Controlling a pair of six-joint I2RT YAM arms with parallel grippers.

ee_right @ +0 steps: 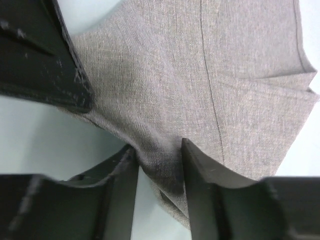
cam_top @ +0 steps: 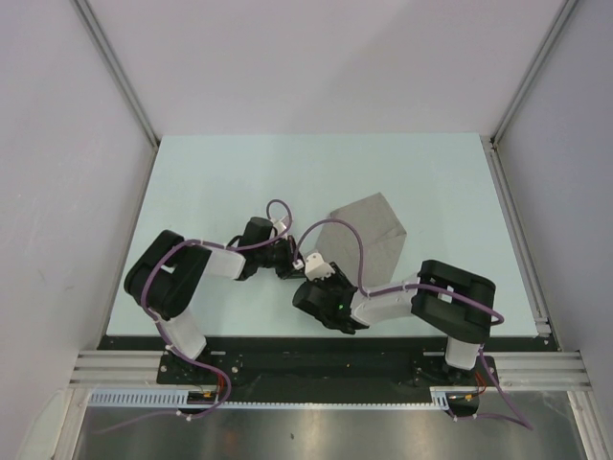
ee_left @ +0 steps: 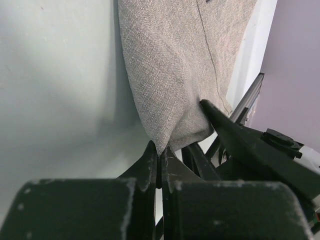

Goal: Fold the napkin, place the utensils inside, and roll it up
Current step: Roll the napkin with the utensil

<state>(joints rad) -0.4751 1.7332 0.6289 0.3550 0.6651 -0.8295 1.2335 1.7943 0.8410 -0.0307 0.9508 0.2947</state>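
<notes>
the left gripper (ee_left: 160,150) has its 2 jaws pressed tight together, with a thin bit of the napkin (ee_left: 170,75) pinched between them. the right gripper (ee_right: 157,167) has its 2 jaws a little apart, and a thick bunch of the napkin lies loosely in the gap, so it does not grip the cloth yet. wrinkles spread out through the cloth from that bunch. both grippers are at the napkin's near left corner, just beside each other, the left one on the napkin's left side. the corner is pulled up, and the cloth slopes away from it. the rest of the grey napkin lies on the pale table (cam_top: 239,172). from above, a fold line splits the napkin into a lighter part and a darker part.
</notes>
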